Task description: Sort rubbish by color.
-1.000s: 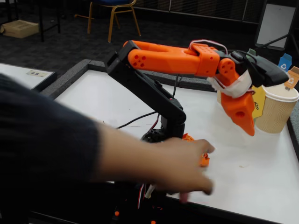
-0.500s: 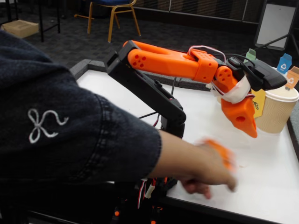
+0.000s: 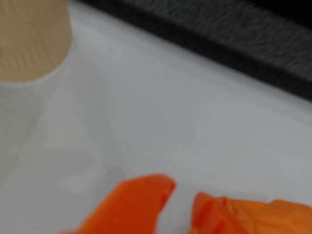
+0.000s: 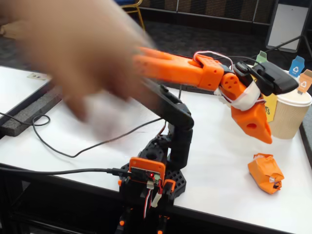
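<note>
An orange crumpled paper wad point(image 4: 265, 173) lies on the white table near the front right edge. My orange gripper point(image 4: 266, 138) hangs in the air above and slightly behind it, pointing down, not touching it. Its jaws look closed together with nothing between them. In the wrist view one orange finger point(image 3: 130, 204) enters from the bottom, and the orange wad point(image 3: 253, 217) shows at the bottom right, blurred. No green or blue wad is in view.
A ribbed tan paper cup point(image 4: 291, 114) stands at the right behind the gripper, also the cup point(image 3: 30, 39) in the wrist view. Coloured flags point(image 4: 296, 65) and a yellow sign point(image 4: 269, 107) stand beside it. A person's blurred hand point(image 4: 83, 53) crosses the upper left. A black cable point(image 4: 73, 152) trails left of the arm base.
The person's hand carried the orange wad rightward, left it on the table at the front right, and pulled back up to the left. The arm barely moved.
</note>
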